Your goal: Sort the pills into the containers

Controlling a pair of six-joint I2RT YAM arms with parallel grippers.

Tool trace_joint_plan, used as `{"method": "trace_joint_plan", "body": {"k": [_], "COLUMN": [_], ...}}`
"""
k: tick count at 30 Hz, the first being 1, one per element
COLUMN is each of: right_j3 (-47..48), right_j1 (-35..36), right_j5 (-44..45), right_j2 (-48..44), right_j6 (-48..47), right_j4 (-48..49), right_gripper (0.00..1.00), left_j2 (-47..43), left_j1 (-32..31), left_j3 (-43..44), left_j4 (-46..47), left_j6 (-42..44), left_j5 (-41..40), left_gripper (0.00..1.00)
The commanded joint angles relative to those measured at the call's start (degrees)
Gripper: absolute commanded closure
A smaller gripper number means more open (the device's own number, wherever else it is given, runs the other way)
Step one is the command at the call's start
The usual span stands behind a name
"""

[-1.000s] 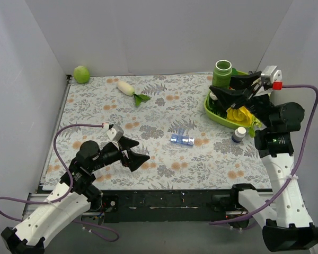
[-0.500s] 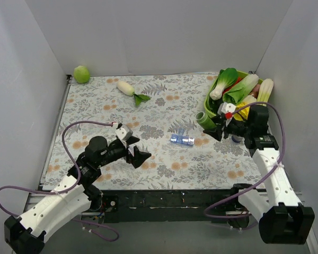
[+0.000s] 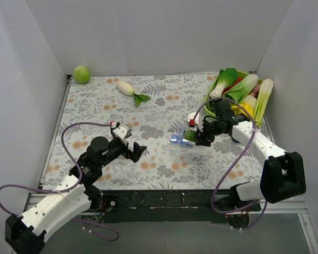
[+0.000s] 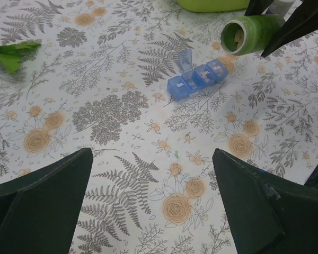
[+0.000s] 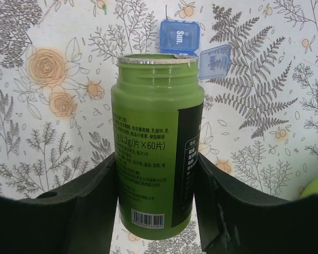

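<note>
Here the right gripper (image 5: 153, 177) is clamped on the body of the green bottle (image 5: 156, 132), one jaw pressed to each side. The bottle is uncapped and tipped over, its mouth turned toward the containers (image 3: 181, 139). These form a short strip of joined blue compartments lying on the floral cloth (image 3: 106, 106) near the middle of the table. In the right wrist view the bottle's rim lies directly over the strip. One compartment has its lid (image 4: 186, 57) flipped up, and a neighbour marked "Sun." is closed. Pale pills (image 4: 236, 36) show just inside the bottle's mouth in the left wrist view. The left gripper (image 4: 152, 159) has its jaws wide apart, holds nothing, and hangs over the cloth well short of the strip.

Judged risks:
- A steep or sudden tilt would release many pills at once, flooding the small open compartment and scattering the rest across the cloth.
- The strip is light and nothing steadies it, so contact with the bottle's rim could push it aside or knock the raised lid shut.
- The smooth round bottle may rotate or slip between the jaws, shifting the pour off target.
</note>
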Motion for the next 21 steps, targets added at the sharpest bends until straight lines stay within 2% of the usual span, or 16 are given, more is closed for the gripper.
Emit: {"method": "trace_joint_plan", "body": {"k": [1, 10, 21], "right_j3": [5.4, 8.8, 13.6], "right_j1": [3.4, 6.5, 8.7], "right_j5": [6.7, 12.9, 18.1], "right_j2": [3.4, 8.4, 13.4], "right_j6": [0.7, 4.1, 4.3], "right_j4": [-1.9, -2.9, -7.3], "right_gripper": [0.99, 0.99, 0.99], "left_j2": [-2.7, -4.5, -3.5], "left_j1": [-0.1, -0.1, -0.1], "left_j3": [-1.0, -1.5, -1.2], "left_j4": [1.3, 1.5, 1.0], "left_j6": [2.1, 2.8, 2.9], "left_j5": [-4.5, -6.1, -4.2], "left_gripper": [0.02, 0.02, 0.02]}}
